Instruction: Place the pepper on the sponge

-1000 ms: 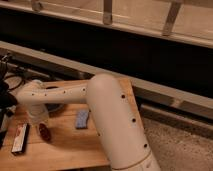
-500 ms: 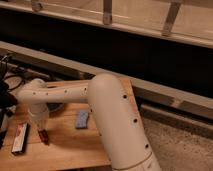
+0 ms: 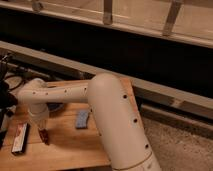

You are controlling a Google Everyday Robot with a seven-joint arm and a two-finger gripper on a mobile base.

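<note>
The gripper (image 3: 43, 131) has sunk lower, fingers clasping the dark-red pepper (image 3: 45, 138) left of sponge (image 3: 81, 119).

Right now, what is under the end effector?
Under the end effector, over the wooden table, the dark red pepper shows. Its upper end is covered by the end effector, so whether it is held cannot be seen. The blue sponge lies apart.
</note>
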